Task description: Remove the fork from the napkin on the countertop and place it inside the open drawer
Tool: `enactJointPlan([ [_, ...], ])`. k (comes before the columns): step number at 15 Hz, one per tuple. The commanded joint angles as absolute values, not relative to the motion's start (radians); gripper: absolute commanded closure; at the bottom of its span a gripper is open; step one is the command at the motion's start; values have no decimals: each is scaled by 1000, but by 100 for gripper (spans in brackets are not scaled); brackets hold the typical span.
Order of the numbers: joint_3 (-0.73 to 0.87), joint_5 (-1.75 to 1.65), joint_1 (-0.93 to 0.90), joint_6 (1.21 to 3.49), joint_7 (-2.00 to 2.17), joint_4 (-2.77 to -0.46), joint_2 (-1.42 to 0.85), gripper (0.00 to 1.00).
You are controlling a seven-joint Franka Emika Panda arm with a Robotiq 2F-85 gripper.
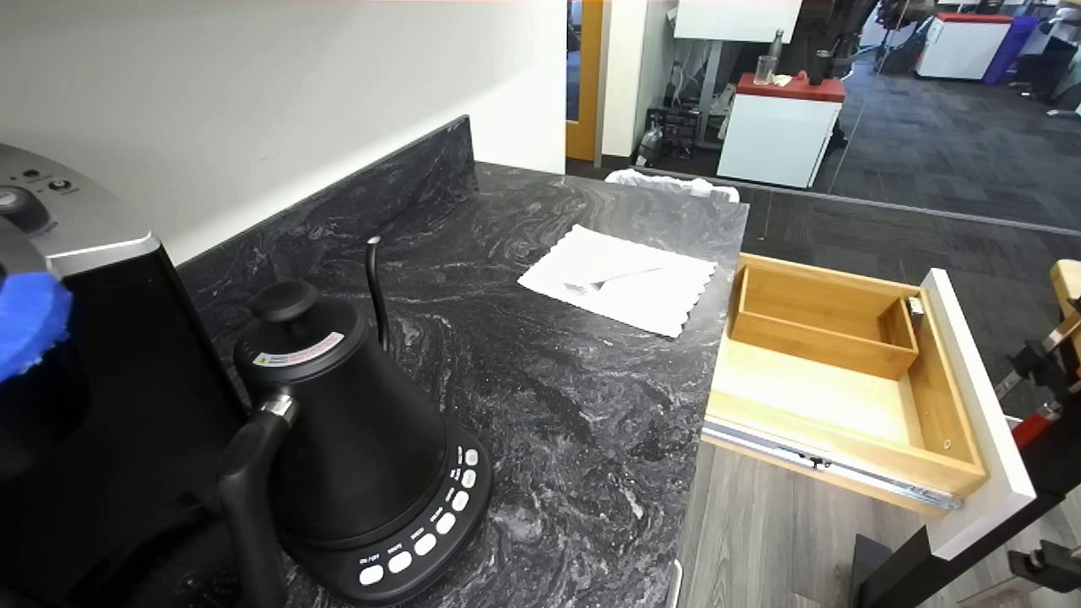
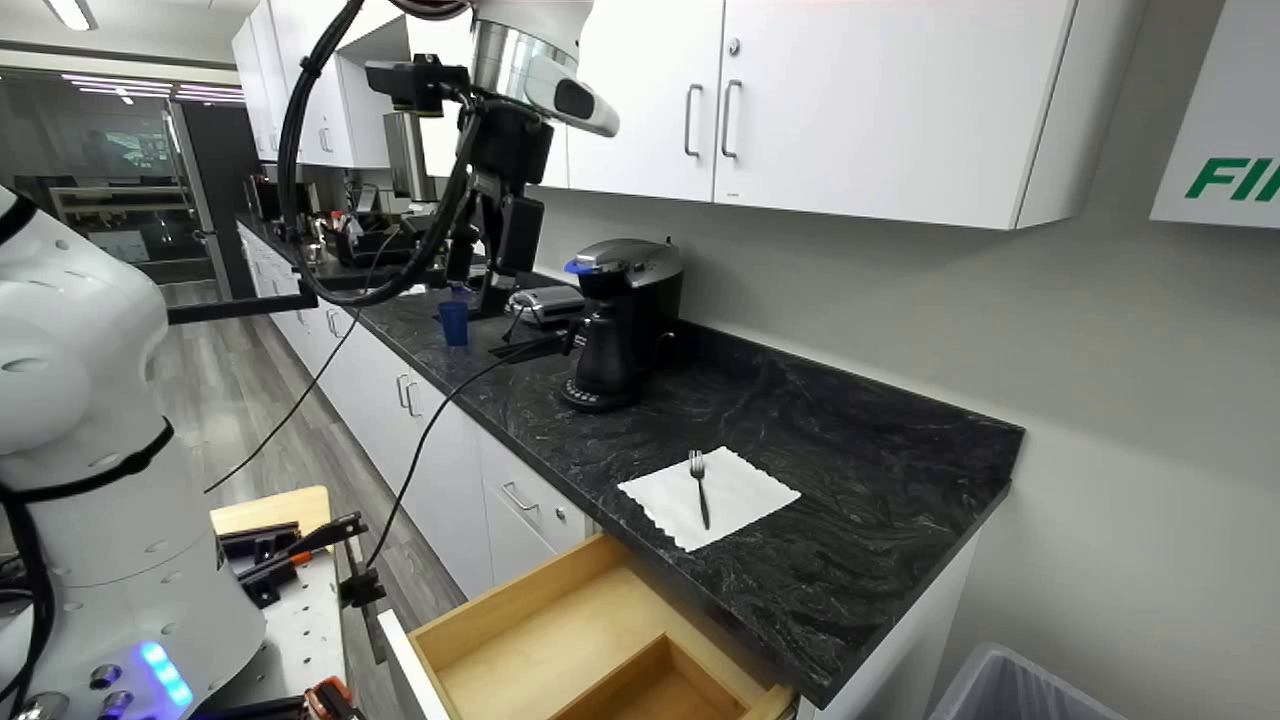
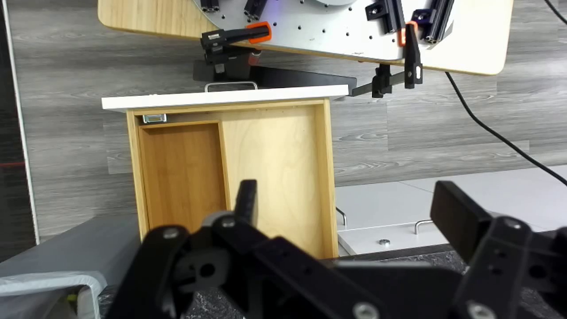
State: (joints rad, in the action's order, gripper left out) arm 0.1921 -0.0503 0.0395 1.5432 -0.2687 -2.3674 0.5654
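The fork lies on the white napkin in both exterior views. The napkin lies flat on the dark veined countertop, near its front edge. The drawer is pulled open beside the napkin, with a wooden divider box inside. The drawer also shows in the wrist view. My gripper is raised high above the countertop, apart from the fork. In the wrist view the gripper is open with nothing between its fingers. The fork does not show there.
A black gooseneck kettle and a coffee maker stand by the wall. A blue cup is farther along the counter. White upper cabinets hang above. A bin stands past the counter's end.
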Motion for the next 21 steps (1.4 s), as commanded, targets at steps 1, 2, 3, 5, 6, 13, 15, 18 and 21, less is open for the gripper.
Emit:
enactJointPlan([
  [1,183,-46,50,1542,-273,-2366,564,0],
  [2,183,-46,50,1542,-273,-2366,564,0],
  [3,183,-46,50,1542,-273,-2366,564,0],
  [5,183,-46,50,1542,-273,-2366,564,0],
  [6,183,-46,50,1542,-273,-2366,564,0],
  [13,183,-46,50,1542,-273,-2366,564,0],
  [15,183,-46,50,1542,-273,-2366,564,0],
  [18,182,-47,41,1540,-296,-2362,546,0],
  [21,164,-38,26,1549,-310,-2366,544,0],
])
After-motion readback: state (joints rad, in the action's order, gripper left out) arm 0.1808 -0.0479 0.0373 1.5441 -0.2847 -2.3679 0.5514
